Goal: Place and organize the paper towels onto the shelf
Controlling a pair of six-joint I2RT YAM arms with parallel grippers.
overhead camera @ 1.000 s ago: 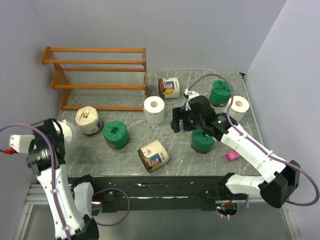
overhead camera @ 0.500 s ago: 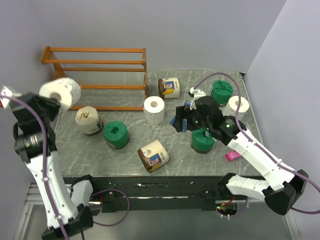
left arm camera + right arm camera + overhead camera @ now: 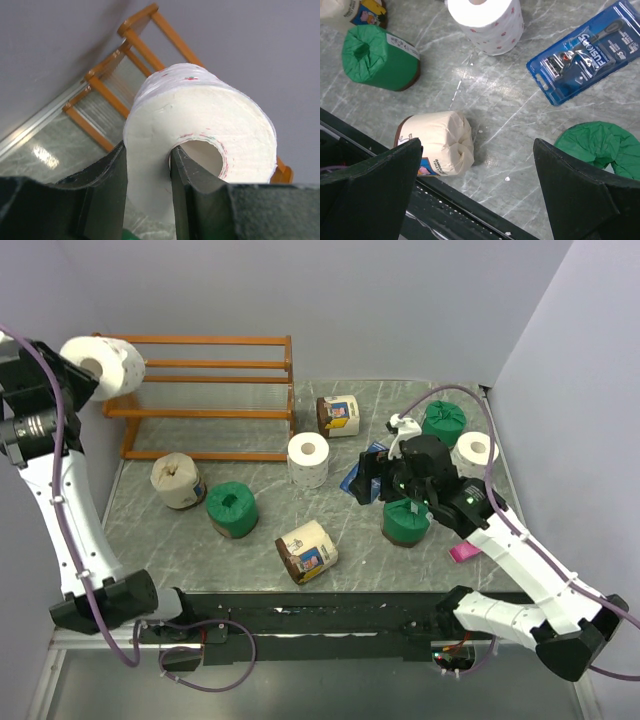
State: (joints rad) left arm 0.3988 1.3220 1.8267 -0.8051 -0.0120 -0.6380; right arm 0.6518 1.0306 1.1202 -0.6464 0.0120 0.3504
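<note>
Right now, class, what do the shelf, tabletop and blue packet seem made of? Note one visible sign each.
The shelf: likely varnished wood, orange-brown slats with sheen. The tabletop: glossy grey stone or stone-look laminate, white veins. The blue packet: probably clear plastic over printed card, shiny raised window.

Cream roll (image 3: 178,481) stands just before the open-fronted shelf (image 3: 200,413).

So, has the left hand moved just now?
Yes. The left hand, shut on a white roll, has risen from the left edge of the table to the top left corner of the shelf.
</note>
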